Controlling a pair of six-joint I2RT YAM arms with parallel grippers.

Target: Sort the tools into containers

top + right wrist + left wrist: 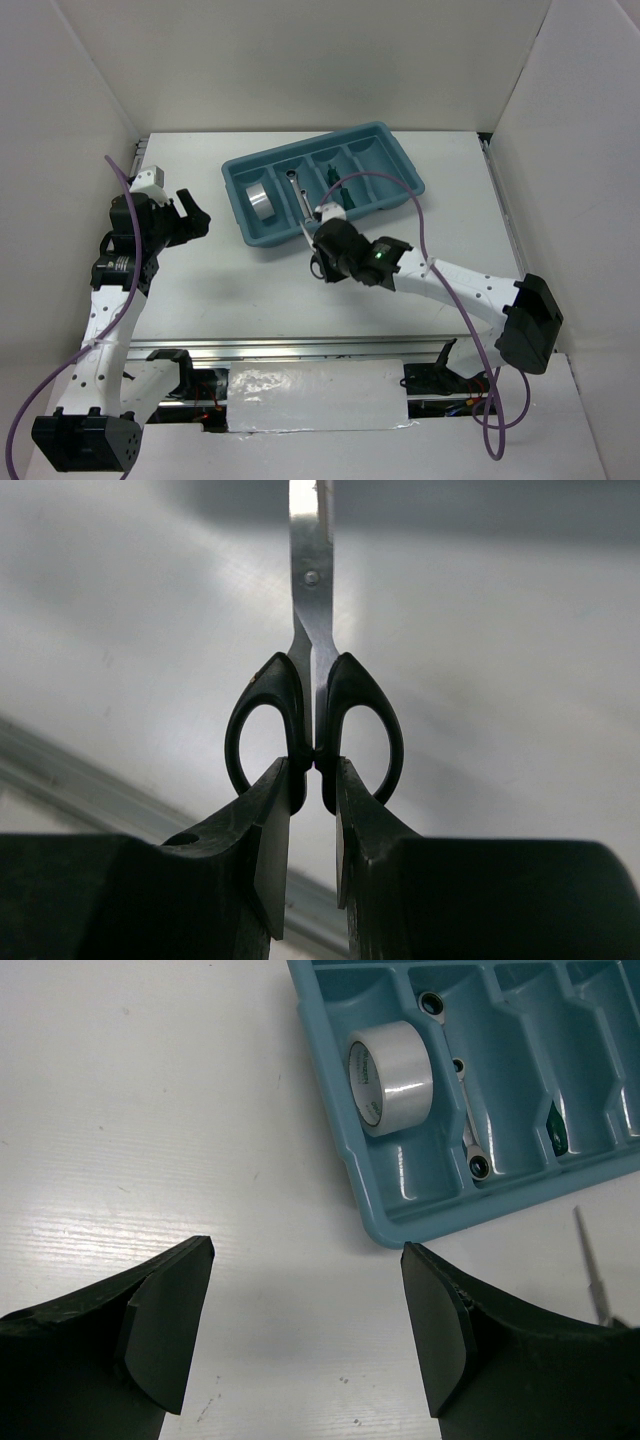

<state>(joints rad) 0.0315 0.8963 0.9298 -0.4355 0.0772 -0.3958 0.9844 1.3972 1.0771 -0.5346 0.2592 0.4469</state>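
Note:
The teal-blue tray (408,158) lies at the back middle of the table. The silver-grey tape roll (258,198) stands in its leftmost compartment, and it also shows in the left wrist view (392,1077). The two silver wrenches (465,1110) lie in the second compartment. A green-handled screwdriver (556,1132) lies in the third. My right gripper (320,243) is shut on the black handles of the scissors (375,710), just in front of the tray's near edge, blades pointing toward the tray. My left gripper (195,215) is open and empty, left of the tray, over bare table (307,1250).
White walls close in the table on the left, back and right. A metal rail runs along the near edge between the arm bases. The scissors' blade tip (592,1265) shows at the right edge of the left wrist view.

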